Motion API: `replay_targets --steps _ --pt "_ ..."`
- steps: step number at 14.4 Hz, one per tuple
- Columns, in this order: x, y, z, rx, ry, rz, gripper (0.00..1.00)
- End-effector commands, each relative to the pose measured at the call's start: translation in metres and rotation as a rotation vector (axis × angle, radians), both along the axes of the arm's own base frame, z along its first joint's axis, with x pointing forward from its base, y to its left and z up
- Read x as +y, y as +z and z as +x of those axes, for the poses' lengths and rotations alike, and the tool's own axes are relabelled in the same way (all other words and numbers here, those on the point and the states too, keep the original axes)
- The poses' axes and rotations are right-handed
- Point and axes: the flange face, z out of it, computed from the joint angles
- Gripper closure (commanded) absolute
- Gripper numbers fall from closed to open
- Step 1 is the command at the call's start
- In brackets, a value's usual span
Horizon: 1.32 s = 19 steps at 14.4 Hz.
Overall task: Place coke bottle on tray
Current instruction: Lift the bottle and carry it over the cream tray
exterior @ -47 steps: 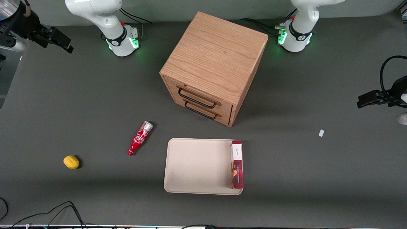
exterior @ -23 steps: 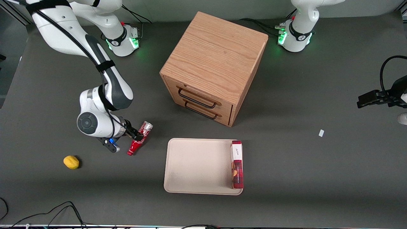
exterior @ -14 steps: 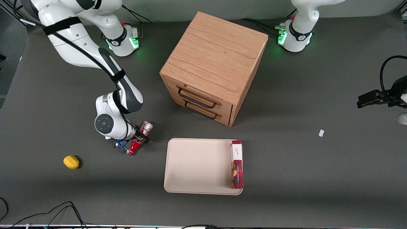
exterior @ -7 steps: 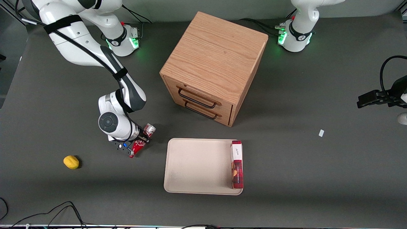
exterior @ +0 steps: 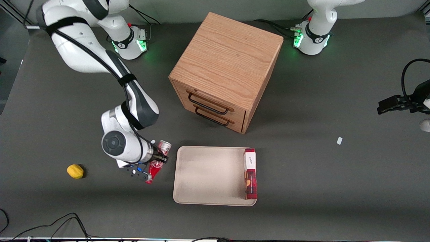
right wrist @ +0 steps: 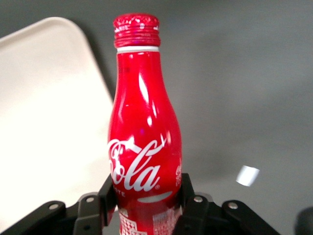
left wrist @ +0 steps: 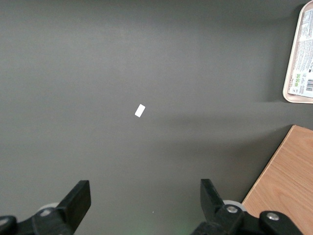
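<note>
My gripper (exterior: 158,158) is shut on the red coke bottle (exterior: 155,168) and holds it off the table, just beside the working arm's end of the beige tray (exterior: 208,174). The bottle's silvery base points away from the front camera and its red cap points toward it. In the right wrist view the bottle (right wrist: 144,142) sits between my fingers (right wrist: 107,188), which press on its lower body, and the gripper (right wrist: 145,193) has the tray's rounded corner (right wrist: 44,98) beside it.
A red plaid box (exterior: 250,174) lies on the tray at its parked-arm end. A wooden drawer cabinet (exterior: 225,67) stands farther from the front camera than the tray. A yellow lemon (exterior: 75,171) lies toward the working arm's end. A small white scrap (exterior: 339,140) lies toward the parked arm's end.
My gripper came down on the lying bottle, closed on it, lifted it and carried it toward the tray and nearer the front camera.
</note>
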Motion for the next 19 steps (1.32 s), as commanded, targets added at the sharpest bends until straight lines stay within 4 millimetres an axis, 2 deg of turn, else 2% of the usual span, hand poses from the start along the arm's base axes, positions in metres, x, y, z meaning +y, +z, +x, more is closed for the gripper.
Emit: replay_targets --steps 1,4,7,9,10,11,12,14,16,17,19 --pt "0.024 -0.015 0.031 -0.045 0.100 0.056 1.00" --pt "0.036 -0.028 0.033 -0.057 0.114 0.078 1.00" --pt "0.050 -0.057 0.028 -0.069 0.162 0.086 1.00" --pt "0.052 -0.064 0.027 -0.066 0.168 0.087 1.00" --pt "0.052 -0.065 0.026 -0.063 0.156 0.086 0.96" --pt "0.052 -0.066 0.026 -0.060 0.153 0.083 0.09" --pt "0.051 -0.065 0.027 -0.063 0.154 0.081 0.00" --pt "0.050 -0.064 0.027 -0.064 0.152 0.080 0.00" --pt "0.047 -0.051 0.029 -0.068 0.150 0.079 0.00" --pt "0.044 -0.030 0.031 -0.081 0.151 0.074 0.00" --pt "0.034 0.034 0.027 -0.070 0.163 0.046 0.00"
